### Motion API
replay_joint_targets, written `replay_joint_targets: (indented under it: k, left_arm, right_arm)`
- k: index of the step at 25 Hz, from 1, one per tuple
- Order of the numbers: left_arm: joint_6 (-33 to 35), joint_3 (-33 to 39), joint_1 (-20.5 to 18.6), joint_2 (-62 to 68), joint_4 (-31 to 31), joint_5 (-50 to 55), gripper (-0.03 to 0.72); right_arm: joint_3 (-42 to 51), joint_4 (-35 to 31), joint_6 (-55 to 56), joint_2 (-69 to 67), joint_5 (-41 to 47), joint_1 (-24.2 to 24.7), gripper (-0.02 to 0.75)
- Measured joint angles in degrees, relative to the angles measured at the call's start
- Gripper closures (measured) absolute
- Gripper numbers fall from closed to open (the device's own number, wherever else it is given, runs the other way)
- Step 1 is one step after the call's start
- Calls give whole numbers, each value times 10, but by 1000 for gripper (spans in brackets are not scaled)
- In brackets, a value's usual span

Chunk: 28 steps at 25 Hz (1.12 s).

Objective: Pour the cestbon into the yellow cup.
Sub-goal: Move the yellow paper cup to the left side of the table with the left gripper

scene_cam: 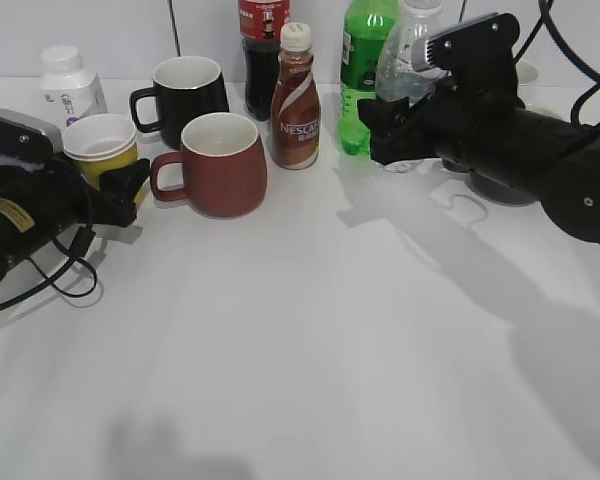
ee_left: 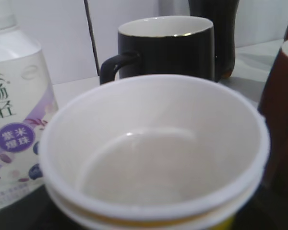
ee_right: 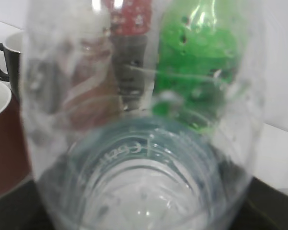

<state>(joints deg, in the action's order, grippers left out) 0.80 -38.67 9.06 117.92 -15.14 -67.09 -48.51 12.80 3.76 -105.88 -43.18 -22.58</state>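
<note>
While the left fingers (scene_cam: 130,185) sit clamped around the yellow cup (scene_cam: 101,147) at the counter's (scene_cam: 310,330) left edge, the right fingers (scene_cam: 385,130) grasp the cestbon (scene_cam: 408,55) at the back right, upright, just beside the green soda bottle (scene_cam: 365,60). Cup stands upright, just left of the dark red mug (scene_cam: 215,165) and in front of the black mug (scene_cam: 185,92); a white bottle (scene_cam: 68,85) is behind it. Left wrist view: cup (ee_left: 153,148) fills the frame, white rim, white inside, empty, yellow band at the bottom; looks like nested cups. White bottle (ee_left: 14,120) beside it carries Chinese characters on a purple patch, not fully readable. Brown bottle (scene_cam: 296,100) reads NESCAFE. Dark cola bottle (scene_cam: 262,45) has a red label, text too small. Right wrist view: cestbon (ee_right: 139,158) very close, clear ribbed plastic, faint embossed writing, unreadable; green bottle (ee_right: 201,62) and red label seen through it.
</note>
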Motion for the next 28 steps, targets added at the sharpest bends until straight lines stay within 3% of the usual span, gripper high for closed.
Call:
replay_joint_targets:
  k: [7,28]
  left_arm:
    - [0,0,0,1,2,0,92]
    - [0,23,0,1,2,-6,90]
  right_arm:
    - [0,0,0,0,1,0,266]
    - [0,0,-7,0,1,0,266]
